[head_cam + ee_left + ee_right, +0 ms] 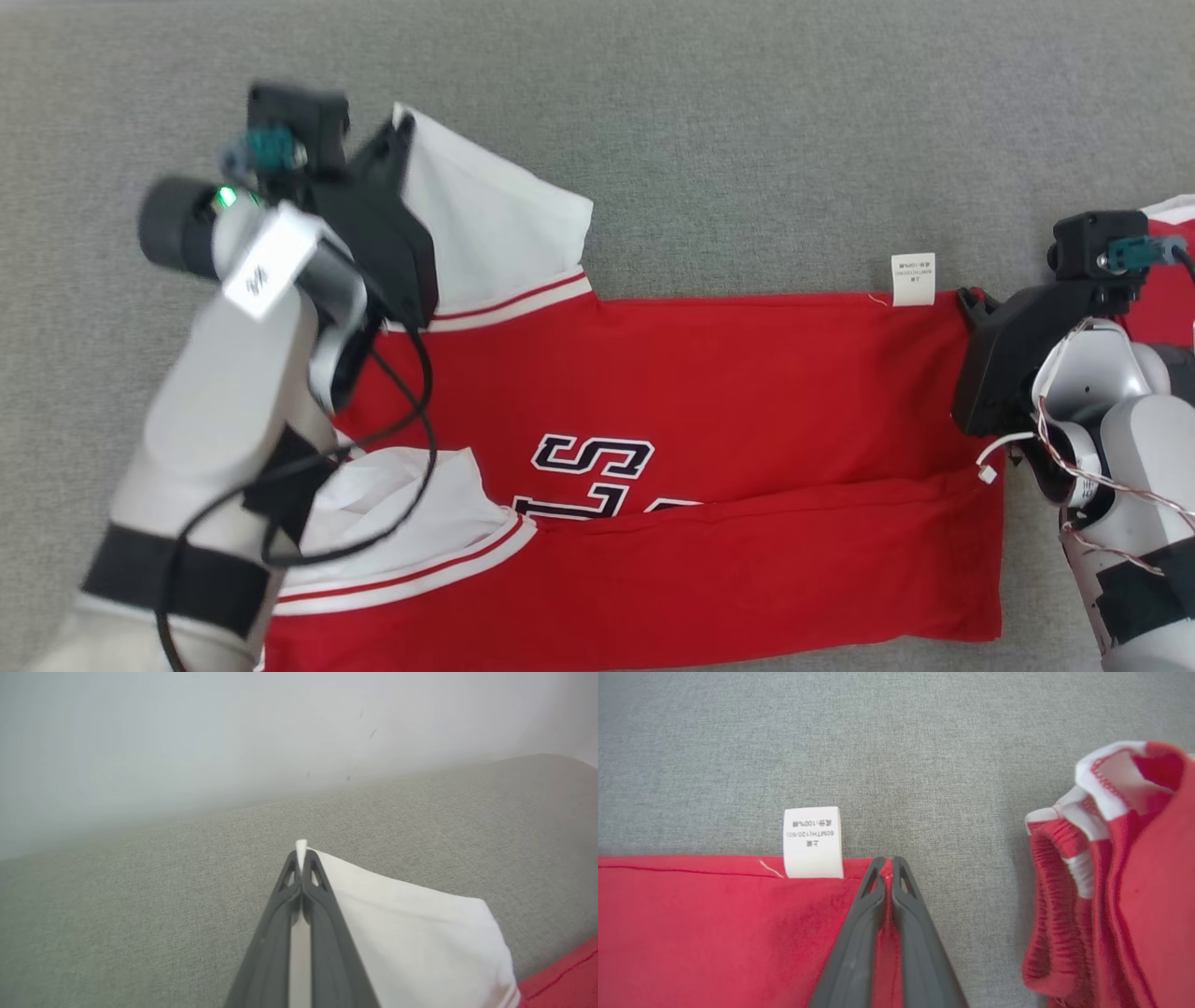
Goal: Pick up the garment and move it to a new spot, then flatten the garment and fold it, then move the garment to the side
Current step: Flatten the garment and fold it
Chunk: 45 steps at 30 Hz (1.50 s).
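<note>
The garment (709, 392) is a red shirt with white sleeves and black-and-white lettering, lying spread on the grey cloth surface. My left gripper (401, 119) is shut on the tip of the far white sleeve (485, 233). In the left wrist view a sliver of that white sleeve (411, 924) pokes out between the closed tips of my left gripper (301, 858). My right gripper (967, 301) is shut on the far corner of the red hem. The right wrist view shows my right gripper (887, 864) with red fabric pinched in it, beside the white care label (812, 842).
A second red and white piece of clothing (1111, 882) lies bunched just right of my right gripper, and shows at the head view's right edge (1172, 217). Bare grey surface (747, 121) stretches beyond the shirt. A pale wall (233, 732) rises past the surface's far edge.
</note>
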Tool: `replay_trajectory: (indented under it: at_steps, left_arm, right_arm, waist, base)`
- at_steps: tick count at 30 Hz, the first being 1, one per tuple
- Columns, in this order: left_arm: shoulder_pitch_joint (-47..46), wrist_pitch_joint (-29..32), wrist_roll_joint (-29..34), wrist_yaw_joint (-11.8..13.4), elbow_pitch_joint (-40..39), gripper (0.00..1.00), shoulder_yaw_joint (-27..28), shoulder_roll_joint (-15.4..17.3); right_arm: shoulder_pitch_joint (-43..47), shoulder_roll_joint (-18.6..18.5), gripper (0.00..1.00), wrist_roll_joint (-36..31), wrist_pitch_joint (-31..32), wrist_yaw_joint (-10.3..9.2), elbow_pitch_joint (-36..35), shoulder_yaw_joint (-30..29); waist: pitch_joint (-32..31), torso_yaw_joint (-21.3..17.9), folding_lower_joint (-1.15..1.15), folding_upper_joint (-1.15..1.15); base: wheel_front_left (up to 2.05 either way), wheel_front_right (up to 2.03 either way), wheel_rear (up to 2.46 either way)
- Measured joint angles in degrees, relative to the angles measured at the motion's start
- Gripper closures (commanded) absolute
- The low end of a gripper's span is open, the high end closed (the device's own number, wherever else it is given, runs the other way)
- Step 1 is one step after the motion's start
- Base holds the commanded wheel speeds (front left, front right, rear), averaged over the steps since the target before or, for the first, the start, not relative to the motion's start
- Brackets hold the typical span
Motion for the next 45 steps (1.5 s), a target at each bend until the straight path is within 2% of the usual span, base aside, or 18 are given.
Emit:
replay_trajectory:
  at_steps: [8, 13, 19, 31, 45]
  left_arm:
    - [11.52, -6.83, -1.3, -0.08, -5.81, 1.0, -0.2, -0.16]
    - [18.2, -10.69, -3.88, -0.66, -11.52, 1.0, 0.45, 0.07]
    - [27.29, -12.66, -5.02, -1.14, -18.3, 1.0, 0.46, 1.12]
    - [42.49, -11.43, -7.44, -0.51, -31.52, 1.0, -1.07, 3.38]
    - [47.66, -7.03, -8.55, 2.0, -39.64, 1.0, -0.57, 5.11]
  right_arm:
    - [4.24, 0.03, 1.0, 0.79, -3.52, 0.46, -1.2, -0.43]
    - [7.16, -0.36, 1.0, 0.8, -5.56, 1.89, -2.5, -0.32]
    - [11.0, -1.46, 1.0, 0.66, -7.0, 2.37, -3.13, -0.16]
    - [17.03, -3.26, 1.0, -0.7, -7.8, 2.94, -4.61, 0.12]
    - [17.89, -5.54, 1.0, -2.3, -6.82, 3.48, -5.32, 1.1]
  waist:
    - [-2.88, 1.63, 0.0, 0.0]
    - [-5.41, 2.44, -0.01, 0.0]
    - [-8.63, 3.3, -0.01, 0.0]
    - [-13.13, 4.83, -0.01, -0.01]
    - [-12.52, 5.6, 0.0, -0.01]
  base:
    - [0.0, 0.0, 0.0]
    - [0.0, 0.0, 0.0]
    - [0.0, 0.0, 0.0]
    - [0.0, 0.0, 0.0]
    - [0.0, 0.0, 0.0]
